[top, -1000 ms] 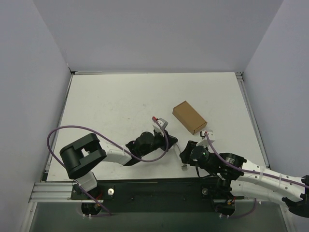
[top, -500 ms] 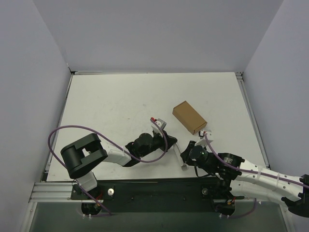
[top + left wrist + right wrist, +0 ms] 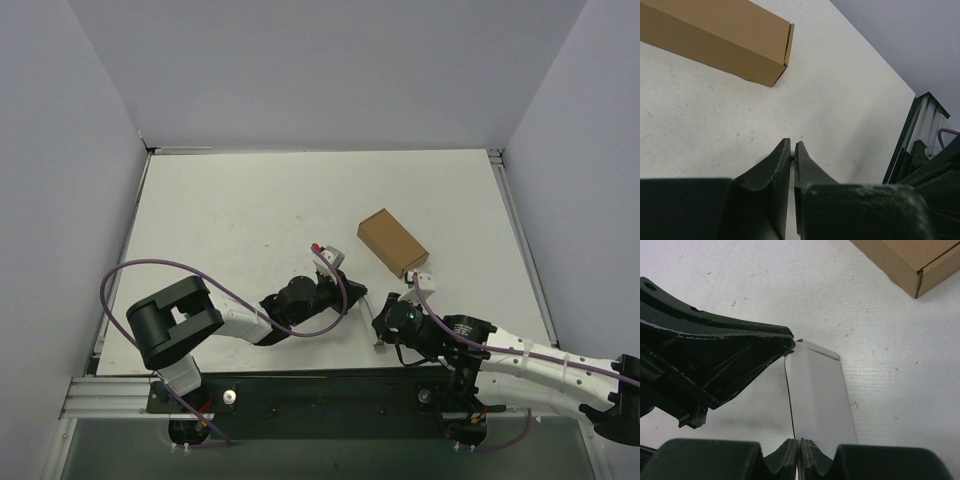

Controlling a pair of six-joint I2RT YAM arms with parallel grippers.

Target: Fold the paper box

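The paper box [image 3: 817, 390] is a thin white-grey card piece standing on edge just above the table, with a small tab folded at its far end. My right gripper [image 3: 799, 444] is shut on its near edge. My left gripper [image 3: 792, 147] has its jaws pressed together, and in the right wrist view its fingertips [image 3: 788, 342] meet the card's far corner. In the top view the left gripper [image 3: 358, 300] and right gripper [image 3: 384, 320] sit tip to tip near the table's front edge, and the card shows as a pale strip between them.
A closed brown cardboard box [image 3: 393, 243] lies on the white table [image 3: 250, 220] just behind the grippers; it also shows in the left wrist view [image 3: 715, 35] and the right wrist view [image 3: 910, 260]. Grey walls enclose the table. A metal rail [image 3: 920, 140] runs along the right edge.
My right gripper has shifted slightly left, closer to the left gripper. The left gripper has barely moved. The brown box is still.
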